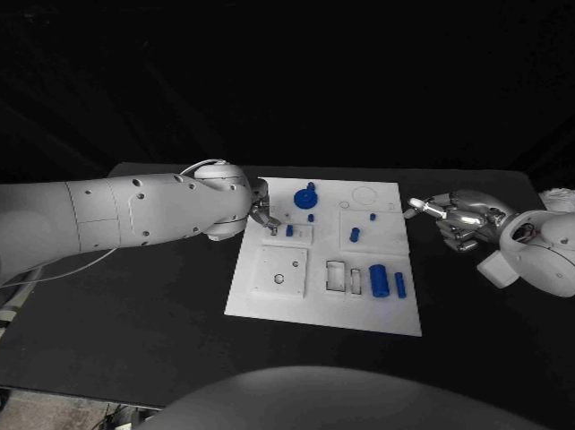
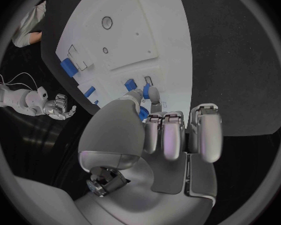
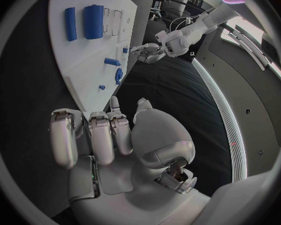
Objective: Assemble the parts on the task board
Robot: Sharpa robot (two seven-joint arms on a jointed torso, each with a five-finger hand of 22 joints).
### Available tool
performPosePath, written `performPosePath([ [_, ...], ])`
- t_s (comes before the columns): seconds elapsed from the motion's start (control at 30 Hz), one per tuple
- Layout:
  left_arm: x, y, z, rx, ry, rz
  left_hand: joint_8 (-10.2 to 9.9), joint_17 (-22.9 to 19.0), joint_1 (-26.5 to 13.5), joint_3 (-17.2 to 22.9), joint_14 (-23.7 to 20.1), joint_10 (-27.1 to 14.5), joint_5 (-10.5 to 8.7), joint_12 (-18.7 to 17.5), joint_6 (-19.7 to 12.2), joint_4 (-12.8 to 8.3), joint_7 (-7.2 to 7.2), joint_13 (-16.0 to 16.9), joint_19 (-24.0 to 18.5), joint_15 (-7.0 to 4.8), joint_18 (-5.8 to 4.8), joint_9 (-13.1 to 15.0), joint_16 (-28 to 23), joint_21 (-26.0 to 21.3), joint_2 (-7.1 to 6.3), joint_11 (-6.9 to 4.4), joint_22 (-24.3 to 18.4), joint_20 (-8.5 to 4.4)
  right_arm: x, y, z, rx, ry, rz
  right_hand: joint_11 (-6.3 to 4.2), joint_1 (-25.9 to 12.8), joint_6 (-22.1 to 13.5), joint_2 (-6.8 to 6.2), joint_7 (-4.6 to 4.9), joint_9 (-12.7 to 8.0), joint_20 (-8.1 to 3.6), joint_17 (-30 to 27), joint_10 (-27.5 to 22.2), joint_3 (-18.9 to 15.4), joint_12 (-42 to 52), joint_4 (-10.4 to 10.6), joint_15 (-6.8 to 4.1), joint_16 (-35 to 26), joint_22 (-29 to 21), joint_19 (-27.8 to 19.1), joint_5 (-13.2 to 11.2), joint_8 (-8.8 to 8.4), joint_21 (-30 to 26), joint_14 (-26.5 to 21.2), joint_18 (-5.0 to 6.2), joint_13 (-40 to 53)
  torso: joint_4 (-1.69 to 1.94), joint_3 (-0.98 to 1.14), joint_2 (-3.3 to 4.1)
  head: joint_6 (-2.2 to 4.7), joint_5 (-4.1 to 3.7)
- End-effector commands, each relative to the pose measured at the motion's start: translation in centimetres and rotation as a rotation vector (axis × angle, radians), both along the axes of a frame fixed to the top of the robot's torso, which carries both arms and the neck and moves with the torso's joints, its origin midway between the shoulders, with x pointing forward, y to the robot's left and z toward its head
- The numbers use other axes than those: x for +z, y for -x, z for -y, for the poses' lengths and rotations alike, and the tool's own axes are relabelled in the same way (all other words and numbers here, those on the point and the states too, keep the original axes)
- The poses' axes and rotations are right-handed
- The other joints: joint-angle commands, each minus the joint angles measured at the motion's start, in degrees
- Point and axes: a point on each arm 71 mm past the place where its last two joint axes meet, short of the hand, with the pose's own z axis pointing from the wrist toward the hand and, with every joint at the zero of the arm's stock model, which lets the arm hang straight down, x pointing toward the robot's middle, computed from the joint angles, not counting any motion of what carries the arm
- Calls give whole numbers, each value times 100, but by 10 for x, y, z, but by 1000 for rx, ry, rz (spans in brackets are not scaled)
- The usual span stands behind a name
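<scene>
Left hand [image 1: 264, 218] pinches a small blue part [image 2: 146, 92] over the task board's [image 1: 316, 300] left-middle recess, so keep it upright and lower slowly; right hand [image 1: 459, 219] hangs curled, holding nothing, off the board's right edge.

No text, label, brand, number or sign can be read anywhere, neither on the flat white task board [image 1: 269, 296] nor on the small blue parts [image 1: 378, 280].
</scene>
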Motion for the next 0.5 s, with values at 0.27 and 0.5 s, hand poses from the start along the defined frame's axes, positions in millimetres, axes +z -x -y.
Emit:
performPosePath([
  [0.27,-2,0,7,-26,0,-8,-34,1508,-56,65,614,606,-29,1,16,-3,-6,1507,257,-38,-24,-7,14,-37,-26,-17,1143,-37,0,1,-2,18,-4,-4,-61,74,25,-10,0,-9,-12,1508,609,21,-30,-16,-40,20,1256,22,22,-5,7,597,22,906,1,0,-3,0,4],
  [0.5,-5,0,8,-31,-3,-15,-39,1508,-64,78,614,606,-31,1,13,-2,-4,1507,257,-36,-24,-10,14,-37,-29,-16,1143,-37,-1,1,-2,18,-4,-4,-61,79,26,-10,0,-10,-12,1508,609,23,-30,-16,-41,20,1255,20,23,-5,6,597,23,906,2,0,-4,0,5],
])
